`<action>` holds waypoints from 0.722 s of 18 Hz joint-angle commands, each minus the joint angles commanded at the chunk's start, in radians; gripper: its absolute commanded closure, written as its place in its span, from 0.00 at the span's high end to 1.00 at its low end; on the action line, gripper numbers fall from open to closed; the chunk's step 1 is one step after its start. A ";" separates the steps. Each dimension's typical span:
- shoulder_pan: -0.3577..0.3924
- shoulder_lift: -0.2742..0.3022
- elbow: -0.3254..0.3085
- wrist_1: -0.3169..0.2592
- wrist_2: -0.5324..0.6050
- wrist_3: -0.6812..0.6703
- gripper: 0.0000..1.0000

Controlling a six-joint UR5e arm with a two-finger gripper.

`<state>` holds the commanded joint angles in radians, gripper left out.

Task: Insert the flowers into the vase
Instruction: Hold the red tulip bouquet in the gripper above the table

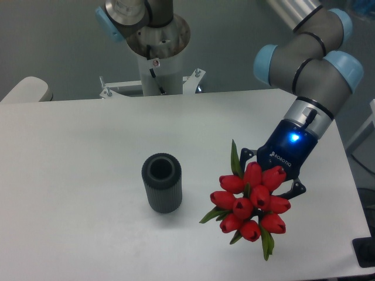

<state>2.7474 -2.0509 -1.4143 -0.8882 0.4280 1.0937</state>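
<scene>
Flowers (252, 202) in the hand (270, 182), right of vase (162, 182).

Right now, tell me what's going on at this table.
The arm's end effector is at the bunch of red tulip buds with green leaves, right of the small dark grey ribbed vase. The buds partly hide its fingers, but the bunch is gripped. The vase stands upright on the white table, mouth empty. Nothing is inserted yet.
</scene>
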 joint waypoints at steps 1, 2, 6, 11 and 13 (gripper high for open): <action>0.000 0.000 -0.002 0.000 -0.002 0.000 0.30; 0.000 0.000 -0.002 0.000 0.000 0.000 0.30; -0.002 0.000 -0.002 0.000 -0.003 0.006 0.30; 0.000 0.000 -0.015 -0.002 -0.087 -0.005 0.30; -0.003 0.012 -0.023 -0.002 -0.090 -0.005 0.30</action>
<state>2.7443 -2.0387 -1.4373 -0.8897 0.3375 1.0891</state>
